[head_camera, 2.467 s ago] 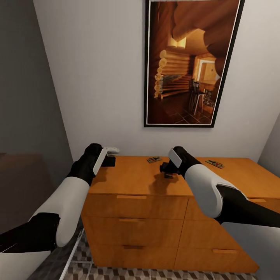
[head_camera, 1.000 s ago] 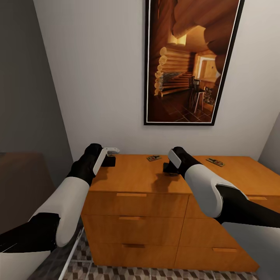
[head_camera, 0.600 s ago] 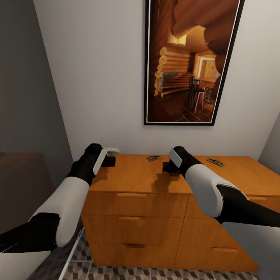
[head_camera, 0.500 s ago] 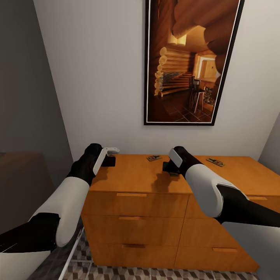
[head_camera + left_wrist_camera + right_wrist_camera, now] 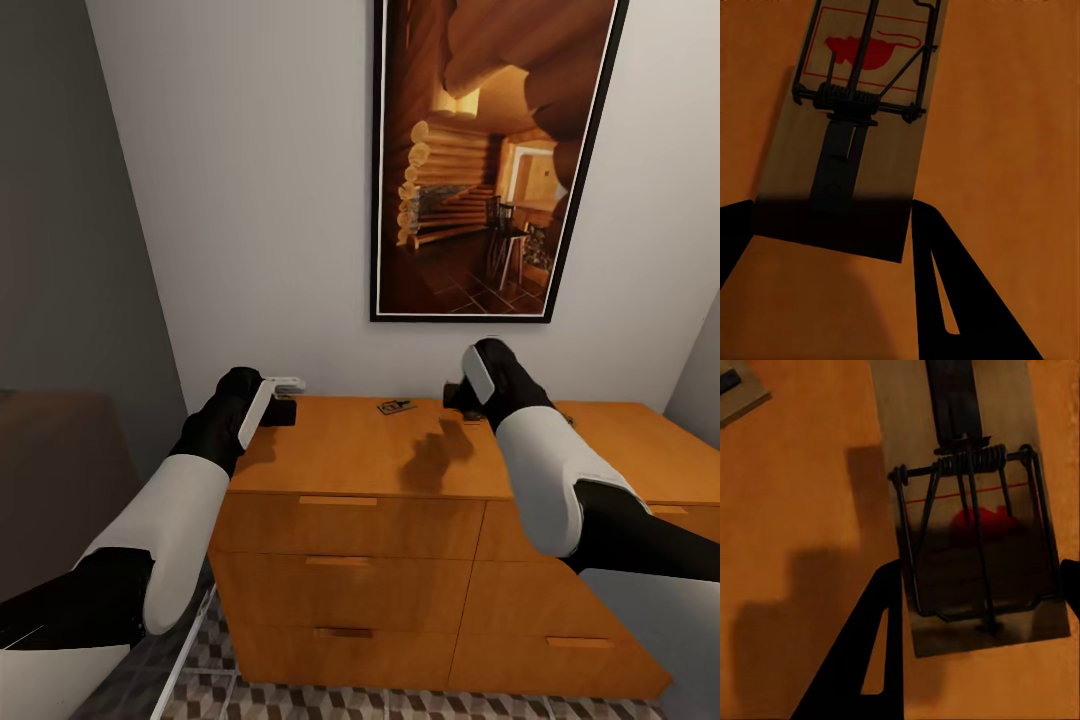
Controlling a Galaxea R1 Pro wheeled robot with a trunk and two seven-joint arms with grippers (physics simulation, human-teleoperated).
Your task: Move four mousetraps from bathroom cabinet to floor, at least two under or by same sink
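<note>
Since R arm has risen off the cabinet (image 5: 350, 455) top, head view now has the right gripper (image 5: 455, 392) up in the air, its shadow loose on the wood below; reads as a lift under way, so one trap is prob. off the cabinet. Left gripper (image 5: 285, 410) unchanged, at the cabinet's back left corner. A third mousetrap (image 5: 397, 406) lies flat on the top, between the two sets of jaws, nearer R. The trap seen earlier beyond R forearm is now hidden behind that arm. Strip of bathroom floor (image 5: 300, 700) shows at the cabinet's foot; no sink to be seen. L wrist: left-held mousetrap (image 5: 855, 135) sits between the jaws, both fingers (image 5: 945, 300) against its long edges, pinching it; near end lost in shadow, so can't tell if it is clear of the wood. R wrist: right-held mousetrap (image 5: 967, 510) pinched between the jaws, one finger (image 5: 881, 645) plain, the other cut off at frame edge. Corner of another trap (image 5: 735, 390) shows well beyond the jaws. Next: carry both to the floor.
</note>
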